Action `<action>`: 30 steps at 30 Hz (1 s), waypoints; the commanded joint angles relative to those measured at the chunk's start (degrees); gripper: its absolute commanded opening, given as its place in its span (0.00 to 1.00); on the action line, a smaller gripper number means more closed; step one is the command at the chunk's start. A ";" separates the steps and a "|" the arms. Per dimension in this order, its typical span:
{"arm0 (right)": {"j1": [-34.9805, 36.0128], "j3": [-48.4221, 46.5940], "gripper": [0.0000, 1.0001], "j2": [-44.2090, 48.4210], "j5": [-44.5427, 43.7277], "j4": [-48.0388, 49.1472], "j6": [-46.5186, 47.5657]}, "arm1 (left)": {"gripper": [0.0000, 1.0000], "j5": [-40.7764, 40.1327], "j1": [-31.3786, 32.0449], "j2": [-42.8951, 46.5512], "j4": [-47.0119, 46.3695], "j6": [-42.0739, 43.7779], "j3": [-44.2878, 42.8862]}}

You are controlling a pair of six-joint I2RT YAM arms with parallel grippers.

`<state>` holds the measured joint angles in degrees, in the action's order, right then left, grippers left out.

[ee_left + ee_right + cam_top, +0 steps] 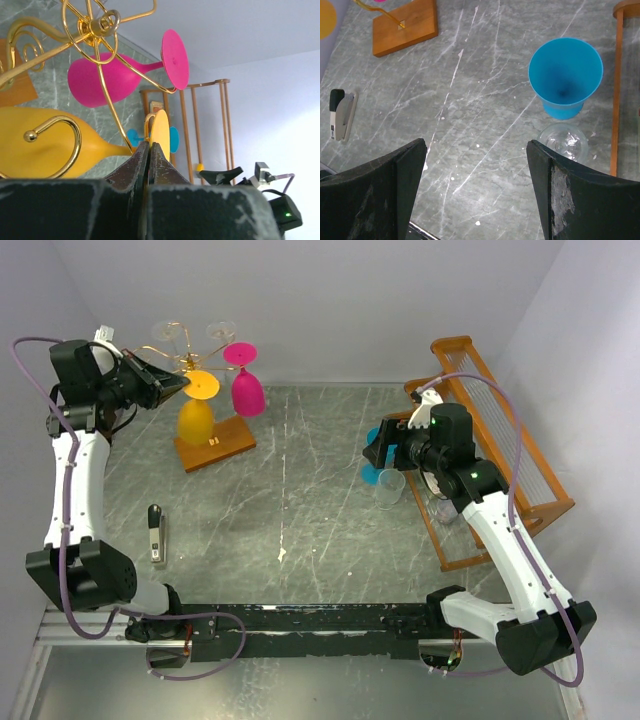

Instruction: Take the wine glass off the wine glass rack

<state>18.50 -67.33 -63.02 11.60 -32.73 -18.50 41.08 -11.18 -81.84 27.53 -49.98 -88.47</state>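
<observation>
The wine glass rack (215,443) is a gold wire stand on a wooden base at the back left. An orange wine glass (196,420) hangs upside down from it, and a pink one (247,392) hangs beside it. My left gripper (183,386) is shut on the edge of the orange glass's foot. In the left wrist view the closed jaws (149,147) pinch the yellow foot disc (161,131), with the bowl (45,145) to the left under a gold scroll (97,25). My right gripper (378,452) hangs open over the table, holding nothing (477,165).
A blue cup (565,75) and a clear glass (563,142) stand just beyond the right gripper. A large orange wooden-framed rack (500,440) fills the right side. A stapler (155,531) lies near the left arm. Clear glasses (170,336) hang at the rack's back.
</observation>
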 commanded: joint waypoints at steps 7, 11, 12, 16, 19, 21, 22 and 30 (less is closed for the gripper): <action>0.10 0.11 0.82 1.38 0.67 0.62 -0.31 | 0.07 6.07 -2.05 0.07 -16.46 -11.83 3.37; 0.04 -0.11 0.82 1.45 0.59 0.54 -0.20 | 0.07 6.08 -1.99 -1.56 -17.89 -13.15 2.38; 0.07 -0.09 0.82 1.42 0.57 0.54 -0.15 | 0.07 5.84 -1.99 -1.86 -17.68 -13.13 1.82; 0.06 0.05 0.82 1.29 0.92 0.82 -0.35 | 0.07 5.21 -1.69 -3.27 -16.34 -12.49 -0.15; 0.09 0.18 0.82 1.19 1.24 0.92 -0.48 | 0.07 4.70 -1.05 -4.41 -16.22 -12.59 -0.94; 0.06 0.12 0.82 1.31 1.24 0.92 -0.56 | 0.07 4.37 -0.23 -5.06 -16.67 -12.88 -1.39; 0.08 0.04 0.82 1.29 1.26 0.87 -0.53 | 0.07 4.11 0.28 -5.29 -16.71 -12.94 -1.63; 0.08 0.03 0.84 1.42 1.57 0.75 -0.73 | 0.07 1.46 4.32 -6.60 -16.17 -12.61 -3.38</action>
<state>18.50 -67.33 -62.72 12.40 -32.73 -18.92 43.64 -8.38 -88.31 13.08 -62.43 -89.32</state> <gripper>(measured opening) 0.833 0.084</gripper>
